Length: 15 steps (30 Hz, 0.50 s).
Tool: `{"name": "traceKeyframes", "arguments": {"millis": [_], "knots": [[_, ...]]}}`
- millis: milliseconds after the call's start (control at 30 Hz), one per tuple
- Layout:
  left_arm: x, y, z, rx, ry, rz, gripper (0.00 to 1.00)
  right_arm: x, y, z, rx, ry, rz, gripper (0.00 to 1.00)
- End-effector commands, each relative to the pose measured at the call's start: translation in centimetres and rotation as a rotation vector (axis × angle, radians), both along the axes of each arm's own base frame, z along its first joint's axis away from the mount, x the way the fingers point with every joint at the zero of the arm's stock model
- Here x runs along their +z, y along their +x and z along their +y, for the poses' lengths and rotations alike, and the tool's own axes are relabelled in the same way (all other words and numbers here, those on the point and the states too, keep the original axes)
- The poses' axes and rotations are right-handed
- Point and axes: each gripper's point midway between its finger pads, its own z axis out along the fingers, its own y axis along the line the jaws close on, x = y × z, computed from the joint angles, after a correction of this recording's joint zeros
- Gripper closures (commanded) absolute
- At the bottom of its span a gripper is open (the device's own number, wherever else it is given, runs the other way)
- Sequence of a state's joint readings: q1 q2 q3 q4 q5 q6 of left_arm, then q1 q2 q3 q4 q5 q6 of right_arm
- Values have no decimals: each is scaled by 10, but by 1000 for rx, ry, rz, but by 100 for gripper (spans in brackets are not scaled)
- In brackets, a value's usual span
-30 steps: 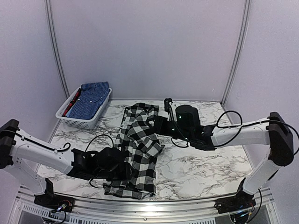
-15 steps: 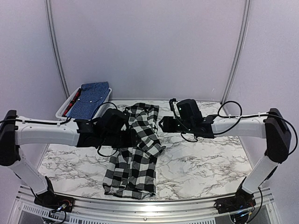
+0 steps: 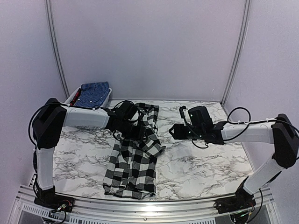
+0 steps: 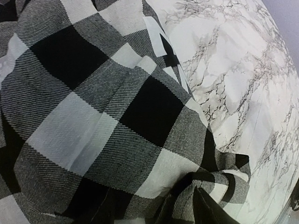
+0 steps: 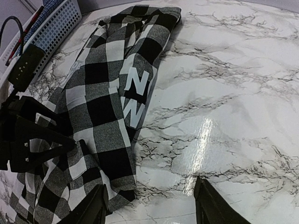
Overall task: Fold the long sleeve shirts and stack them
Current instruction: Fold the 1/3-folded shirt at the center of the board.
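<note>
While the black-and-white large-check woven button-up shirt (image 3: 133,163) lies as a long, loosely doubled strip down the middle of the white marble-patterned table (image 3: 210,163) in the top view, the left gripper (image 3: 134,127) sits low on its rumpled upper part. Whether its jaws are clenched on cloth or released I cannot tell from this view. The right gripper (image 3: 174,132) hovers just right of the shirt over bare marble, and the blue fine-print shirt (image 3: 93,94) lies folded at the upper left of that frame. If the left arm lifts with a fold snagged on a finger, the strip would likely drag askew. The left wrist view is filled with checked cloth, heaped and creased toward the lower right, with marble at the upper right. The jaws do not show clearly there, so cloth may be caught. The right wrist view shows the right fingers wide apart at the bottom edge with nothing between them. The shirt's edge lies to their left, and the white slotted plastic basket (image 5: 58,21) sits in the upper left corner. A grab from there could pinch only one layer, and the fold would open.
</note>
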<state>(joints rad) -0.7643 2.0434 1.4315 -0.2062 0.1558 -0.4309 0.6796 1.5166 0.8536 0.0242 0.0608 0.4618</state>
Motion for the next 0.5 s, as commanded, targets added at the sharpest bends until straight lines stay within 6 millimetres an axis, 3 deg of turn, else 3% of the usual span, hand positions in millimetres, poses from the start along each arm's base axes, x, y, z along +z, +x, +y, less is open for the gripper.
{"name": "traceKeyframes", "arguments": {"millis": [0,200,467], "knots": [[-14,-18,-9,-116,-8,89,42,16,7,6,35,29,-47,41],[-10,-37,-1,-132,-8,106,43,12,17,2,34,36,-44,41],[2,-42,-8,-149,-12,76,45,9,29,-1,29,59,-37,41]]}}
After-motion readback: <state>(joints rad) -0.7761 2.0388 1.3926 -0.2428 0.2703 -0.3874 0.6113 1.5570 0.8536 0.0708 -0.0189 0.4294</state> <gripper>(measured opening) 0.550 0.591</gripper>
